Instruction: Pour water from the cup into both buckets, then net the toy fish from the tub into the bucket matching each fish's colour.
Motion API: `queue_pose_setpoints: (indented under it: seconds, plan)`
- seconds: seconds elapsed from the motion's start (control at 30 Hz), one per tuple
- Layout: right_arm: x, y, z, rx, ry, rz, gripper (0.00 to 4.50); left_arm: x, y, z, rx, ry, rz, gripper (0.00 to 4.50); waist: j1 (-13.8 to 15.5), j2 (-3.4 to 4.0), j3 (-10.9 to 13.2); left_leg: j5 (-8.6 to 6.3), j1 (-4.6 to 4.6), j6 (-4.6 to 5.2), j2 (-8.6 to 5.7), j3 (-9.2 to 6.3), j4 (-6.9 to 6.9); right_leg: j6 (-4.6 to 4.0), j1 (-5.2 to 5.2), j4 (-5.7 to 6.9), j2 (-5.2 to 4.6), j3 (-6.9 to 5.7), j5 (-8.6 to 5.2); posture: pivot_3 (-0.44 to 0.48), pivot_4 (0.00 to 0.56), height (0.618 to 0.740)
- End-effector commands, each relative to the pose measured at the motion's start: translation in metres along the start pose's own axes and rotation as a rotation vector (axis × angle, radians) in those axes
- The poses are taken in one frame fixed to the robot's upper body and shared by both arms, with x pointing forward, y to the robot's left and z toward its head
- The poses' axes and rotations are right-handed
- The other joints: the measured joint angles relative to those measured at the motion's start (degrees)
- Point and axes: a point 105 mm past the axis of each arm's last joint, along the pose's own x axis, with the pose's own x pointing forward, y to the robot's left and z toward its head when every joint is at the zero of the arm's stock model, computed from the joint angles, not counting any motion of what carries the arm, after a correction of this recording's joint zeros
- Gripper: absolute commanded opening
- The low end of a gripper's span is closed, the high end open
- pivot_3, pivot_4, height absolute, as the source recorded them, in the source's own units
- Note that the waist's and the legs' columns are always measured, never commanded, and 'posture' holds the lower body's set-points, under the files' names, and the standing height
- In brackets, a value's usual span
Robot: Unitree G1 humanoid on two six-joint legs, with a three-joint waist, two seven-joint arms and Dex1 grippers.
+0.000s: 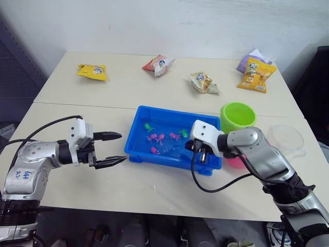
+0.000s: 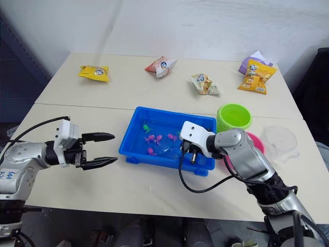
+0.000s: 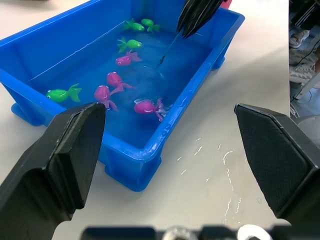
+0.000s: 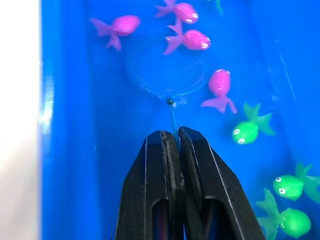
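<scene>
Net (image 4: 165,75) first: it looks feather-light and a bit floppy, a thin stick ending in a round hoop with fine see-through mesh, so it probably bends and drags when swept through water. Best hold seems to be well up the stick, which is exactly where the right gripper (image 4: 173,136) has it, fingers pinched shut on the handle. The hoop sits under the water in the tub (image 1: 134,152), among the pink fish (image 4: 220,85), and it's nearly invisible against the blue.

Fish look like tiny hard plastic things, wet and likely slippery, so scooping from below beats chasing them. Most green fish (image 4: 248,129) cluster toward one end.

Left gripper (image 1: 109,149) hovers over the desk (image 1: 77,175) just beside the tub, fingers spread wide and empty. Green bucket (image 1: 238,117) stands just behind the tub's far corner, with the pink bucket (image 2: 255,141) next to it.
</scene>
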Motion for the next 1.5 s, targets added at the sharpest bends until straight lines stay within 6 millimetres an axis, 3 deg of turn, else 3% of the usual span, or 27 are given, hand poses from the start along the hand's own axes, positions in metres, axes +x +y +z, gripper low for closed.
queue_pose_setpoints:
  seconds: [0.03,0.67,1.03,1.2,1.3,1.4,1.5]
  plan:
    - [-0.004,-0.012,0.014,-0.046,-0.048,-0.067,0.0,-0.003,0.001,0.012,0.049,-0.024,0.004,4.43,0.02,0.0,0.0,0.0,0.0,0.0,0.0,0.0,0.0,0.0,0.0,0.0,0.0,0.0,0.0,0.0,0.15,0.738]
    - [-0.014,-0.025,0.018,-0.06,-0.08,-0.109,0.0,-0.004,0.001,0.011,0.05,-0.024,0.009,4.43,0.01,0.0,0.0,0.0,0.0,0.0,0.0,0.0,-0.03,0.0,-0.01,-0.02,0.0,0.0,0.0,0.0,0.15,0.738]
    - [-0.025,-0.017,0.019,0.01,-0.155,-0.078,0.0,0.0,0.001,0.01,0.05,-0.025,0.002,4.43,0.05,0.0,0.0,-0.01,0.0,0.01,0.0,0.0,-0.05,0.0,-0.01,-0.03,-0.01,0.01,0.0,0.0,0.15,0.738]
    - [-0.046,-0.014,0.017,0.014,-0.207,-0.087,0.0,0.004,0.005,0.014,0.058,-0.049,-0.012,4.43,0.25,0.0,0.0,-0.01,-0.01,0.01,-0.01,-0.01,-0.12,0.0,0.01,-0.09,-0.02,-0.01,0.0,0.0,0.15,0.738]
    - [-0.058,-0.002,0.023,-0.017,-0.279,-0.048,0.0,0.012,0.004,0.021,0.061,-0.079,-0.043,4.43,0.26,0.0,0.0,-0.01,-0.01,0.02,-0.02,0.0,-0.12,0.0,0.02,-0.1,-0.02,-0.01,0.0,0.0,0.15,0.738]
    - [-0.069,-0.002,0.017,-0.003,-0.281,-0.111,0.0,0.019,0.002,0.025,0.067,-0.095,-0.08,4.43,0.12,-0.01,0.0,-0.01,0.0,0.02,-0.01,-0.01,-0.14,0.01,0.04,-0.08,0.0,-0.02,0.0,0.0,0.15,0.738]
    - [-0.092,0.002,0.006,0.024,-0.287,-0.201,0.0,0.034,0.001,0.038,0.077,-0.143,-0.14,4.43,0.51,-0.01,0.0,-0.01,0.0,0.02,-0.01,-0.02,-0.13,0.01,0.04,-0.09,0.01,-0.03,0.0,0.0,0.15,0.738]
